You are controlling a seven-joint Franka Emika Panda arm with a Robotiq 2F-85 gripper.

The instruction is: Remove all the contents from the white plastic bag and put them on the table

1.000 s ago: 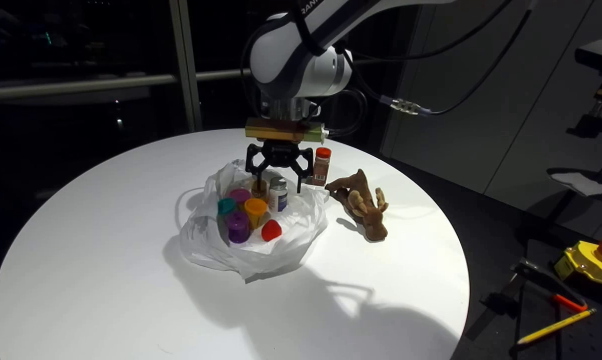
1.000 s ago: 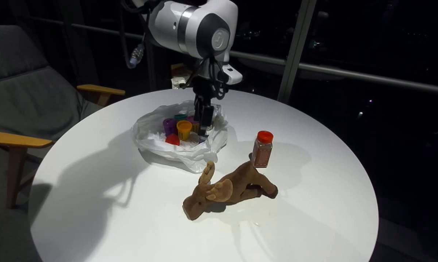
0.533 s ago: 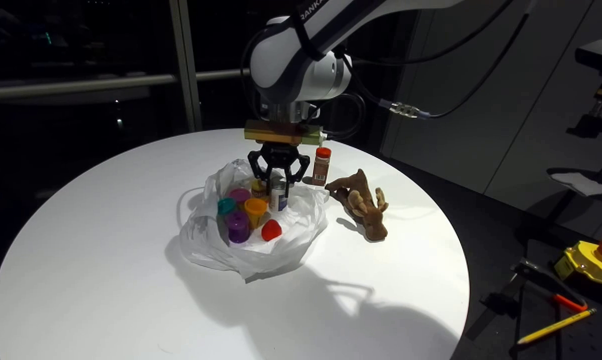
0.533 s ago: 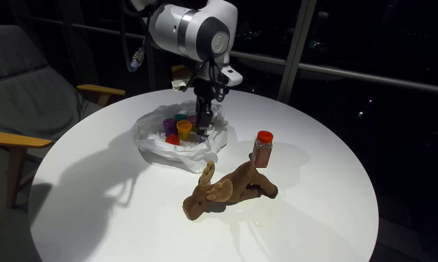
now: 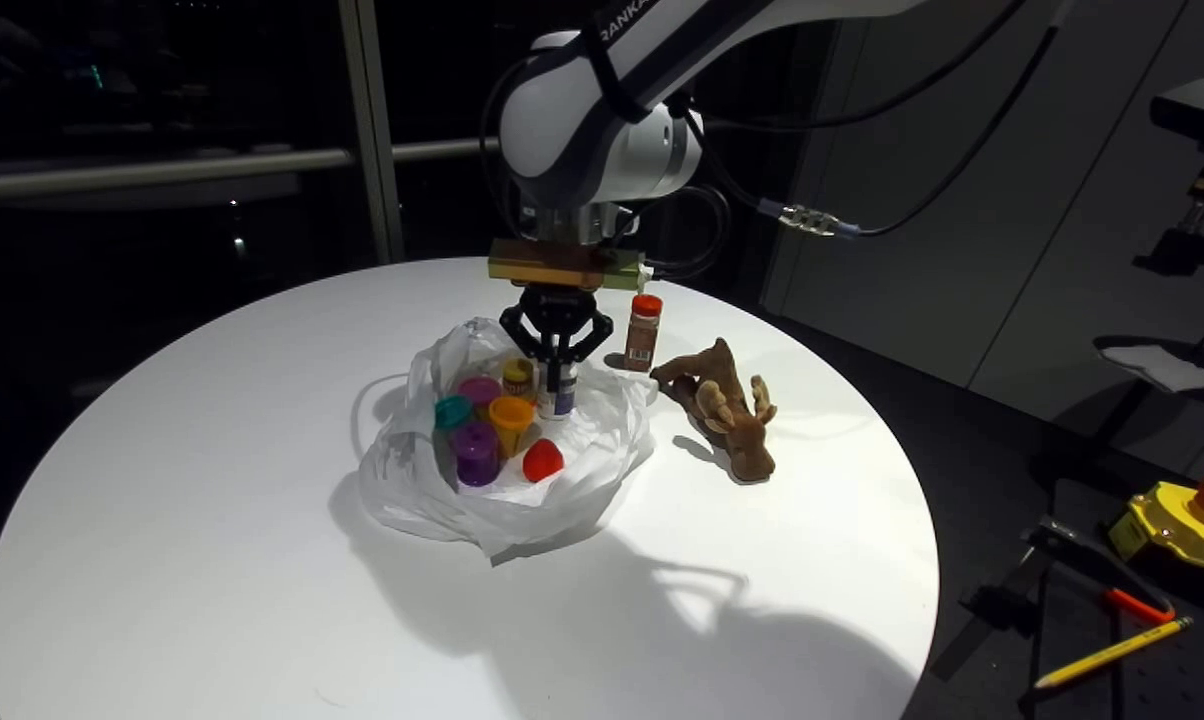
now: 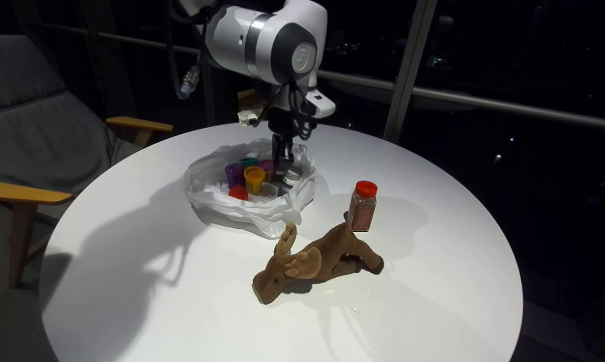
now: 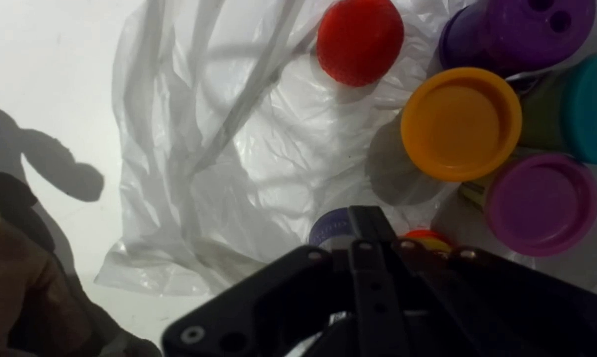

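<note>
White plastic bag (image 5: 562,512) on the counter (image 5: 212,590), tubs inside

We see the tool (image 5: 553,385) pointing down into the bag with its jaws together, just beside a white bottle (image 6: 291,181); whether the two touch, we cannot tell. Near them in the bag we count an orange tub (image 7: 460,124), a purple tub (image 5: 477,460), a teal-lidded tub (image 5: 453,412), a magenta-lidded tub (image 7: 541,204), a small yellow tub (image 5: 518,377) and a red piece (image 7: 360,42). Outside, on the counter, we find the brown moose toy (image 6: 327,254) lying near the upright red-capped bottle (image 6: 363,208) in both exterior views.
</note>
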